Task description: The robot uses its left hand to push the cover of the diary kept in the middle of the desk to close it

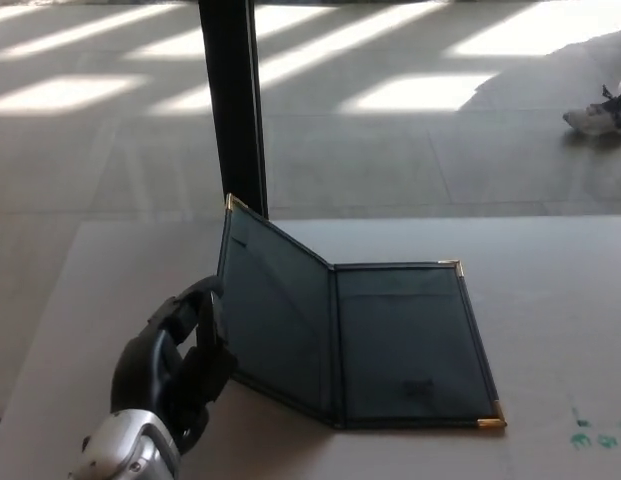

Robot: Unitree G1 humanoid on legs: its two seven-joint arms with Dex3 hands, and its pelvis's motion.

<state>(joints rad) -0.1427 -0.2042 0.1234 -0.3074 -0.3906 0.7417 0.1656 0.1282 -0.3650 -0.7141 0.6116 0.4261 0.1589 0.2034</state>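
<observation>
A dark diary [400,345] with gold corner tips lies open in the middle of the pale desk [550,300]. Its right half lies flat. Its left cover [275,315] is tilted up steeply from the desk. My left hand [180,365] is against the outer side of that raised cover, near its lower front corner, with the fingers curled and apart and nothing held. The cover's lower left gold corner is hidden behind the hand. My right hand does not show.
A black post [230,105] stands just behind the desk's far edge, near the cover's top corner. A person's shoe [597,117] rests on the floor at the far right. Green marks [595,438] stain the desk's front right.
</observation>
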